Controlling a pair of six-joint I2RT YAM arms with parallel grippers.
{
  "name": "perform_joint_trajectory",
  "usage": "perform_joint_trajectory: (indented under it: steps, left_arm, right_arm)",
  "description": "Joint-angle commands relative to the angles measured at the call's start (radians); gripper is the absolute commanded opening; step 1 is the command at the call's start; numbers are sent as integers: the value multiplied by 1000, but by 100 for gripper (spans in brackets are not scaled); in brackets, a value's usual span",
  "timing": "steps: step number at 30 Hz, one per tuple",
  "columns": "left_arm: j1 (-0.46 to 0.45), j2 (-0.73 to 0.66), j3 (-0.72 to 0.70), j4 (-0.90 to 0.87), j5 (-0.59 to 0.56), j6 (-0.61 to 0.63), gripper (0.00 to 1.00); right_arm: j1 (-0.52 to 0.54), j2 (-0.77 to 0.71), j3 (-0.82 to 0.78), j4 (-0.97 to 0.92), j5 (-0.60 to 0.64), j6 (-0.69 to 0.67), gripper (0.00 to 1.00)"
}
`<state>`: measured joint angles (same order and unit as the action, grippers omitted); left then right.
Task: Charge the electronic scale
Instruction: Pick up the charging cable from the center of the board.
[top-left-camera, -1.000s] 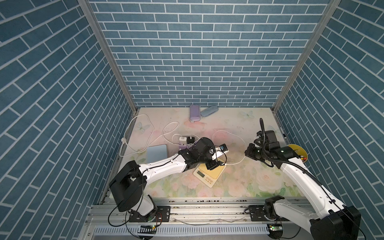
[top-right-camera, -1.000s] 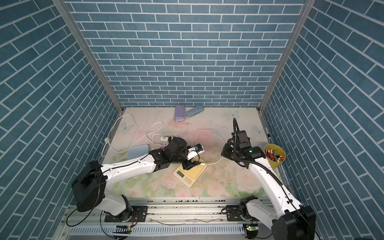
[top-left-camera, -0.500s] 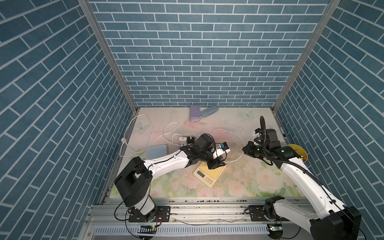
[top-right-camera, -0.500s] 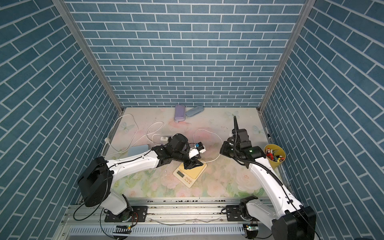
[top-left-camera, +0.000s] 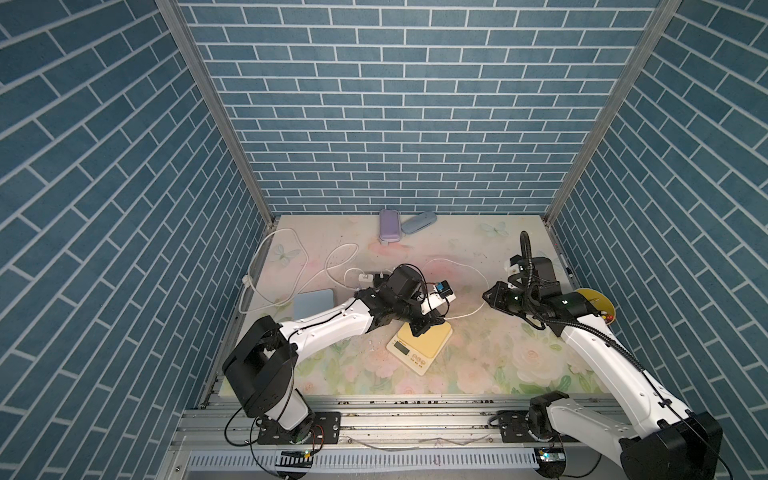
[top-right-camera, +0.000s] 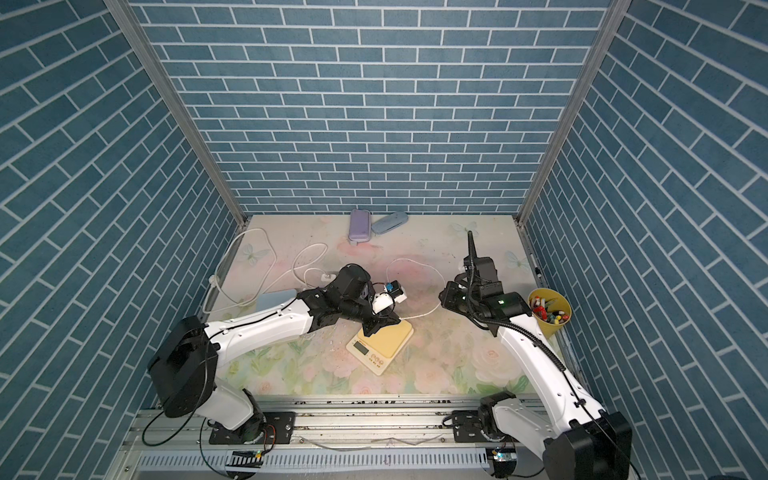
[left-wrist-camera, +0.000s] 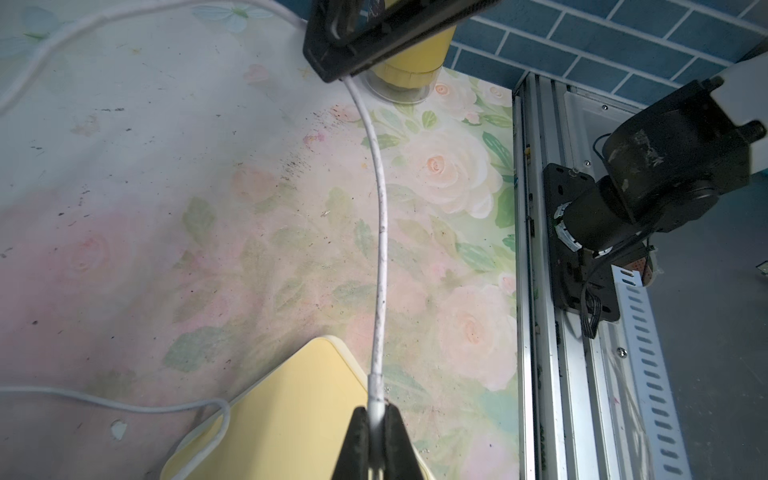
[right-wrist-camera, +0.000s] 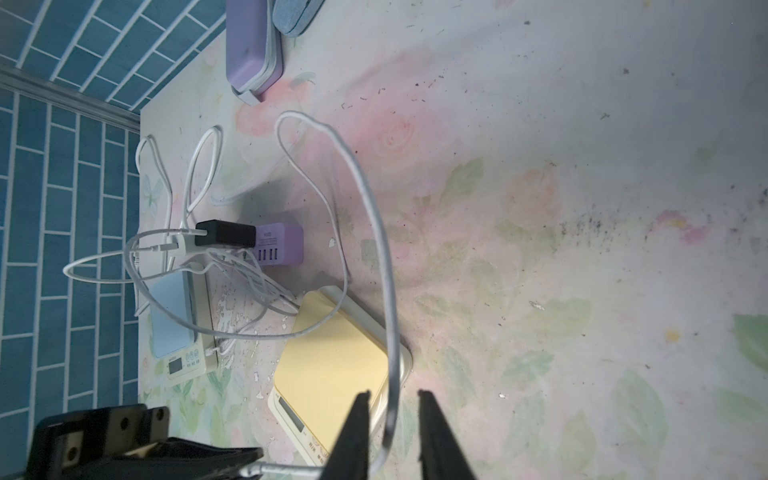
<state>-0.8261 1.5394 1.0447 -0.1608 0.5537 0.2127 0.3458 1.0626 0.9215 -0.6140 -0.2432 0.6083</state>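
desk (top-left-camera: 478, 374): floral top.
yellow scale (top-left-camera: 432, 345): flat, near the desk's front edge, about midway along it.
left gripper (left-wrist-camera: 376, 409): clamped on the white cable (left-wrist-camera: 380, 232), over the scale's back corner.
right gripper (right-wrist-camera: 392, 395): jaws apart, cable passing between them.

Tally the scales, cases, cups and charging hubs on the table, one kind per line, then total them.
Electronic scales: 2 (yellow scale, blue scale)
Cases: 2 (purple case, blue-grey case)
Yellow pen cup: 1
Purple charging hub: 1
Total: 6
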Motion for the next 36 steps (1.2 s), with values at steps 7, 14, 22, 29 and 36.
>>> perform_joint_trajectory:
  steps: [7, 14, 22, 29, 36]
  left_arm:
    - [130, -185, -26, -185, 10, 102, 0]
    - [171, -220, 18, -340, 15, 152, 0]
    - [219, -208, 86, -438, 143, 108, 8]
    - [263, -198, 121, -455, 241, 58, 8]
    - [295, -197, 138, -502, 297, 61, 0]
  right_arm:
    - [209, 29, 128, -138, -228, -496, 46]
    - [356, 89, 219, -95, -217, -668, 39]
    - [527, 0, 130, 158, 241, -893, 35]
    - [629, 31, 59, 299, 256, -1121, 42]
    - [731, 128, 92, 283, 388, -1248, 40]
